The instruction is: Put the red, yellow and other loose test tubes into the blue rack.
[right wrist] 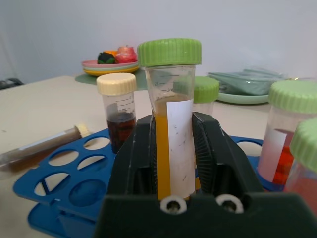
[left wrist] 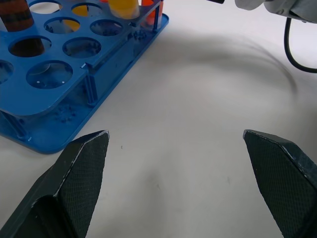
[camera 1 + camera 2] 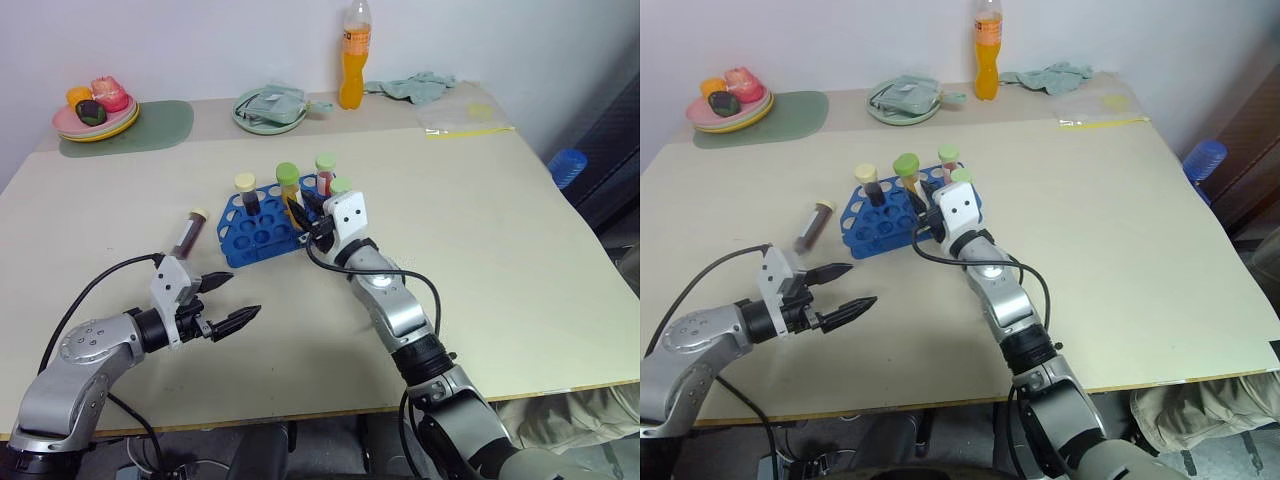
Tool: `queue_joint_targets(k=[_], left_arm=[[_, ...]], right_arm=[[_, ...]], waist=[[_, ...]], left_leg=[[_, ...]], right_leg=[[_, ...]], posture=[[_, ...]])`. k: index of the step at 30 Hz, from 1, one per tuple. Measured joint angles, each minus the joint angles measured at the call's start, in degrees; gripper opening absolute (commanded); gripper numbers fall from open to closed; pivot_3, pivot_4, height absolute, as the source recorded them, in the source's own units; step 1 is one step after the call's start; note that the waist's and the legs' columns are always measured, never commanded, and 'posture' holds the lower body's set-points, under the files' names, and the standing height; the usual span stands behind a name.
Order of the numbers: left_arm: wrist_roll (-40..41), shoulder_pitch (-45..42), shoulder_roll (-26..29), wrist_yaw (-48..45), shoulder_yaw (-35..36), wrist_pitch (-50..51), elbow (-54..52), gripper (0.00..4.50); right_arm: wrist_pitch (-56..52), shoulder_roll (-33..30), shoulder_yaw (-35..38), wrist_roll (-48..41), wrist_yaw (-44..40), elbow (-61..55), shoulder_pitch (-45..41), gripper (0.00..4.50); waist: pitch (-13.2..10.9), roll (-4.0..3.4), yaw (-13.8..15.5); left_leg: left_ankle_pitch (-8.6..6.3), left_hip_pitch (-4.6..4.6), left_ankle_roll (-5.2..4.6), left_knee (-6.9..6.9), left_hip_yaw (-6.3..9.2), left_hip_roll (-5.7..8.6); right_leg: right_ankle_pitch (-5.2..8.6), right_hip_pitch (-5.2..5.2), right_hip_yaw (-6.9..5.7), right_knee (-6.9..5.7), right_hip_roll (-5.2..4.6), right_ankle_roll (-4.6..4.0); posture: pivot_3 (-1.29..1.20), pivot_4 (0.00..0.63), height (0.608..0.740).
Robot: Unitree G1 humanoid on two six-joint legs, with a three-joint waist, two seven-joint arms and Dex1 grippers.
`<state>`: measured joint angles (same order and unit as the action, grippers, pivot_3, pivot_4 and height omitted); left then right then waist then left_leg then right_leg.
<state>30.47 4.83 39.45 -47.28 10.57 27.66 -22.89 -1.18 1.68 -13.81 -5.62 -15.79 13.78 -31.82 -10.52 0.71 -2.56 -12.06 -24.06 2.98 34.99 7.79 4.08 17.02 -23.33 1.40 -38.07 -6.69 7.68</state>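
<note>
Nearest, the left gripper (image 3: 228, 302) hovers wide open and empty. Over the blue rack (image 3: 262, 226) mid-table, the right gripper (image 1: 173, 144) clasps a green-capped yellow tube (image 1: 172, 119) upright; best seat it fully before letting go. One loose tube (image 3: 186, 234) lies beside the rack.

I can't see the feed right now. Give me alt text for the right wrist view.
The right gripper has its two black fingers around an upright green-capped tube of yellow liquid, over the blue rack. A cream-capped tube of dark liquid and other green-capped tubes stand in the rack; one more tube lies on the table beyond it.
</note>
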Motion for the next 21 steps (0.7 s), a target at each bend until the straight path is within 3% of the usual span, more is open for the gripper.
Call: queue_joint_targets(k=[5,9,14,18,21], left_arm=[[0.05,-0.03,-0.25,0.79,1.17,-0.58,0.31,4.50],[2.52,-3.10,-2.08,4.61,4.80,1.09,1.31,4.50],[7.98,-11.76,-0.69,12.88,11.04,11.51,5.58,4.50],[1.15,-21.86,3.61,22.36,7.56,18.99,11.38,4.50],[-1.92,-35.18,6.30,27.77,2.93,34.14,20.07,4.50]], right_arm=[[1.21,0.03,0.64,1.18,0.95,-1.28,0.32,4.43],[0.79,-0.67,1.00,1.93,0.36,-7.50,0.02,4.43],[-3.91,-3.04,1.72,0.38,-2.69,-17.41,-2.00,4.43],[-11.14,-8.02,3.17,-3.44,-7.57,-23.02,-2.68,4.43],[-14.85,-12.90,4.09,-5.41,-11.57,-26.16,-2.44,4.43]], waist=[[0.00,0.00,0.00],[0.00,0.00,0.12],[0.01,0.02,0.03],[0.02,0.08,0.20],[0.03,0.13,0.40]], left_leg=[[0.00,0.00,0.00,0.00,0.01,0.00],[0.01,0.00,0.02,0.03,0.03,0.00],[0.01,0.02,0.01,0.05,0.07,0.03],[0.01,0.04,0.02,0.08,0.08,0.05],[0.01,0.02,0.01,0.14,0.04,0.11]], right_leg=[[0.00,-0.01,0.00,-0.01,0.00,0.00],[0.00,0.00,-0.01,-0.02,0.00,0.00],[0.00,0.03,-0.03,-0.05,0.00,0.01],[0.00,0.10,-0.09,-0.04,0.01,0.01],[0.00,0.16,-0.21,-0.06,0.01,0.03]], posture=[[0.00,0.150,0.740],[0.00,0.150,0.740],[0.00,0.150,0.740],[0.00,0.150,0.740],[0.00,0.150,0.740]])
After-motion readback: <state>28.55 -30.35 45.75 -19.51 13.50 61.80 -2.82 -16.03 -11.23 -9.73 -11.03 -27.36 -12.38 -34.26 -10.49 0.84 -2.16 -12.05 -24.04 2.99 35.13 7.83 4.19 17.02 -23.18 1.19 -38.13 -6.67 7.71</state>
